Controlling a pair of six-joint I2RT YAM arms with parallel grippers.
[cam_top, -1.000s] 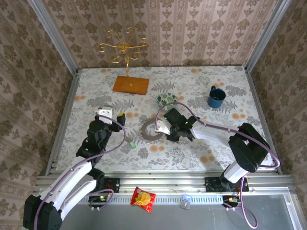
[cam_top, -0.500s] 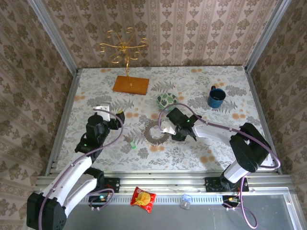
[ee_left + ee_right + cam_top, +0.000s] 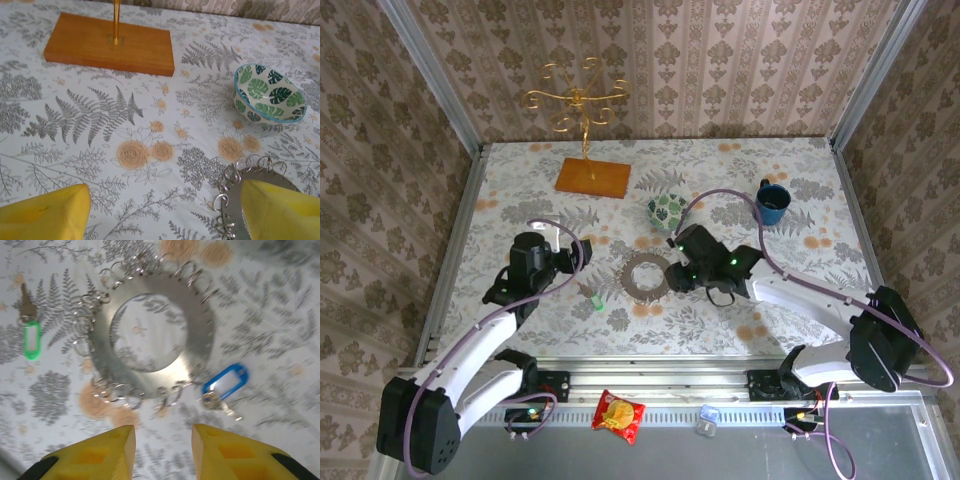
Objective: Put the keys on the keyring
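1. Presently, both claws are spread and empty. The right claw point(image 3: 162, 432) hovers over the keyring point(image 3: 197, 337), and the left claw point(image 3: 160, 200) hangs just beside it.
2. The keyring lies flat on the counter point(image 3: 740, 180). The blue key point(image 3: 225, 382) lies against its wire loops point(image 3: 192, 272); whether it is hooked on cannot be told. The green key point(image 3: 31, 339) lies apart, on the opposite side.
3. Hazard: the green key is thin and flat. A pinch from above may skid off or shove it away.
4. Hazard: a fingertip snagging a loop could drag the ring and dislodge the blue key.
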